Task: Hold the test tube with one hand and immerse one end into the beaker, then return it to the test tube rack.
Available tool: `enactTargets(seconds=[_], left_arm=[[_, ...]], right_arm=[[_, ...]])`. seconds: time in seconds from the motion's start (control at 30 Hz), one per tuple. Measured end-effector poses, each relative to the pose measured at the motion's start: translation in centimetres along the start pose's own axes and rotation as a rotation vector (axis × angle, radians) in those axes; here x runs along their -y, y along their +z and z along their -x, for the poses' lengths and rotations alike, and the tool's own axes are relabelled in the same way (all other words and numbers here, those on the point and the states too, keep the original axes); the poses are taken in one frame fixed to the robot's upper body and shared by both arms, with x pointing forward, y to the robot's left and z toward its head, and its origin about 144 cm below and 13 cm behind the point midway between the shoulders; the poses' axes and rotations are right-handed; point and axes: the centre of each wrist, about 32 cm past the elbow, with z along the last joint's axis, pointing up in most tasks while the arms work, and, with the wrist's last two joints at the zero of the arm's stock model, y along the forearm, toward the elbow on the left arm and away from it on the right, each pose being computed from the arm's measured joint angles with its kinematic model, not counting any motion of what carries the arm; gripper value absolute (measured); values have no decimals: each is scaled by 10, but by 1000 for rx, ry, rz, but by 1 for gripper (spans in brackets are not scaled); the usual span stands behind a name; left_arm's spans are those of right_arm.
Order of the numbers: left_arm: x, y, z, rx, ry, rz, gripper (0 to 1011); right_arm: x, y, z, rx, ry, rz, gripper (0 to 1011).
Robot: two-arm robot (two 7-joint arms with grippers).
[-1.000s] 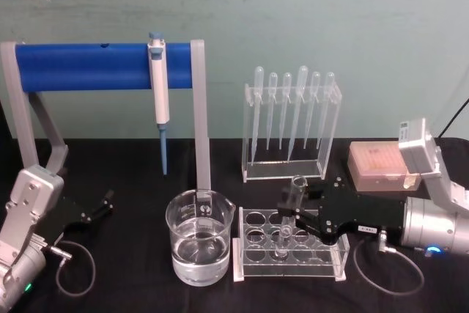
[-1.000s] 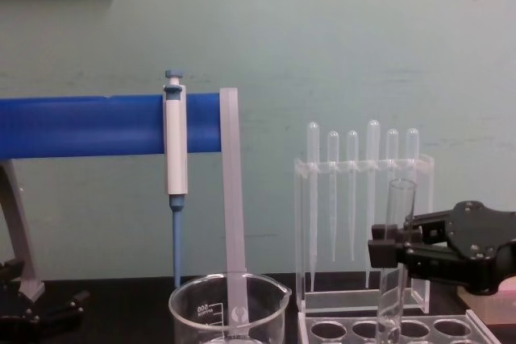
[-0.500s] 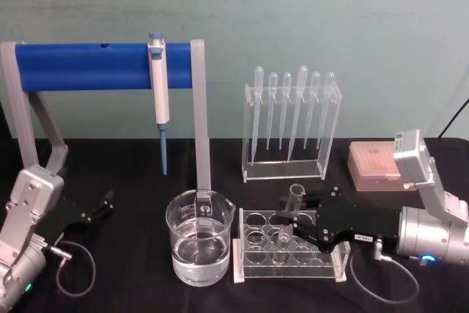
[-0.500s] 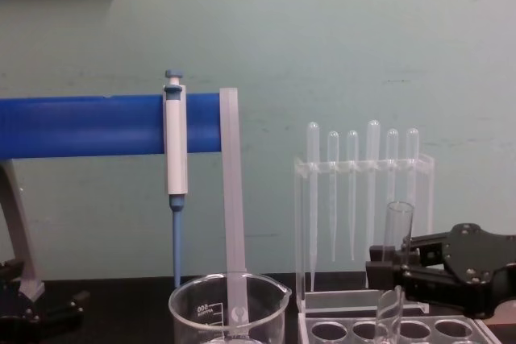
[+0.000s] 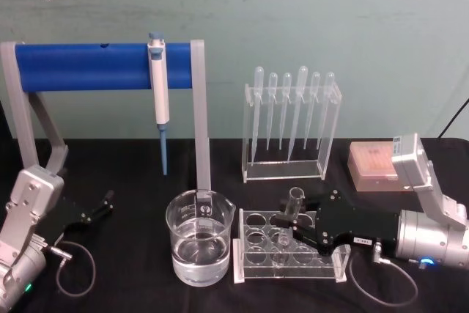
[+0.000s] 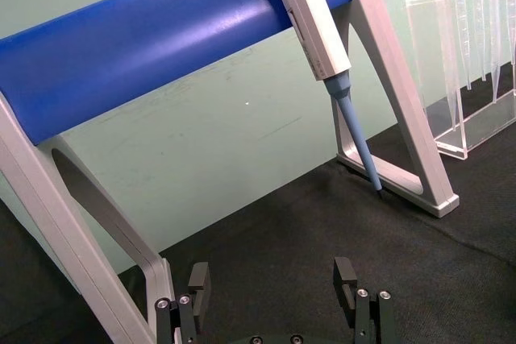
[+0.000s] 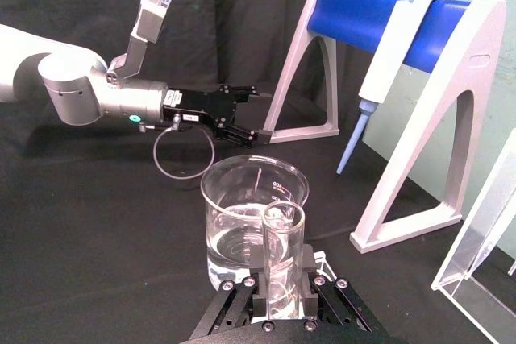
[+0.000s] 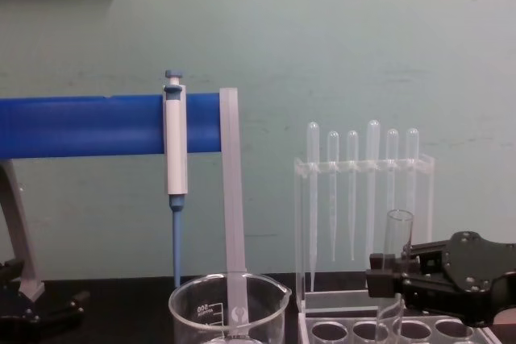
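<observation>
The test tube (image 5: 293, 207) stands nearly upright with its lower end down in a hole of the clear rack (image 5: 242, 273). My right gripper (image 5: 289, 226) is shut on its middle, just above the rack top. The right wrist view has the tube (image 7: 282, 247) clamped between the fingers, with the beaker (image 7: 254, 223) right behind it. The beaker (image 5: 199, 243), partly filled with clear liquid, stands just left of the rack. From the chest view, the tube's rim (image 8: 398, 227) rises above the right gripper (image 8: 393, 275). My left gripper (image 5: 102, 203) rests open at the far left, and its fingers (image 6: 345, 275) stand wide apart.
A blue-and-white pipettor (image 5: 157, 86) hangs on the blue bar stand (image 5: 88, 65) behind the beaker. A clear holder of thin pipettes (image 5: 292, 122) stands behind the rack. A pink tip box (image 5: 374, 166) sits at the back right.
My right gripper has come down with the test tube, sinking its lower end deeper into the rack hole. The left arm has not moved.
</observation>
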Motion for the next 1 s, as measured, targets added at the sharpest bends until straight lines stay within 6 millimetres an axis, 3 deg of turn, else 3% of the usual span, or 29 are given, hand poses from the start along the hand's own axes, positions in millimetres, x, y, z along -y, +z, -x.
enactTargets(seconds=[0.2,0.8,1.0], left_arm=[[0,0,0,0,0,0,1000],[0,0,0,0,0,0,1000],[0,0,0,0,0,0,1000]], right_arm=[[0,0,0,1,0,0,298],[0,1,-1,2,0,0,890],[0,2,-1,4,1,-1,1003]])
